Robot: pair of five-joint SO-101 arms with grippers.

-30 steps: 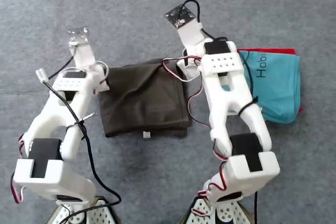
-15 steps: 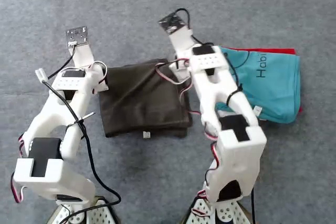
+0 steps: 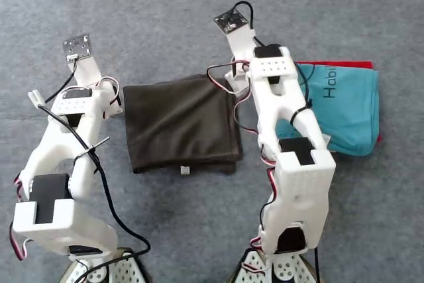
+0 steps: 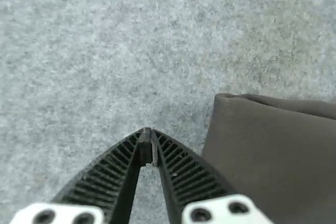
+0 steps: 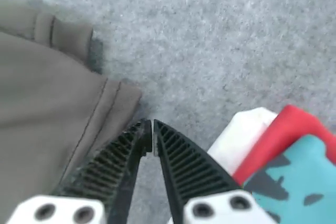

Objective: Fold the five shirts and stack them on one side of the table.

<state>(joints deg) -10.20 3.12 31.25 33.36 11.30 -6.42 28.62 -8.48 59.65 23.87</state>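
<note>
1. Brown fabric first: the folded brown shirt [image 3: 182,127] lies flat on the grey surface [image 3: 199,24] between my two arms. It is slightly wider side to side than near to far.
2. At its far left corner, my left end effector [image 4: 147,140] hangs over bare surface just beside the cloth. Its jaws are pressed together on nothing.
3. At the far right corner, my right end effector [image 5: 151,129] is likewise closed and empty. It sits in the gap between the brown shirt and the pile.
4. So the brown shirt lies inward from both end effectors, and the pile is on the right. The right arm is nearer to the pile, so I judge the carry goes rightward.
5. The pile has one teal shirt [image 3: 344,111] on top and one red shirt [image 5: 283,129] beneath it. Lowest is a white layer [image 5: 242,129], which I take for another shirt.
6. Count: one brown, one teal, one red and one white make four shirts, with two arms.
</note>
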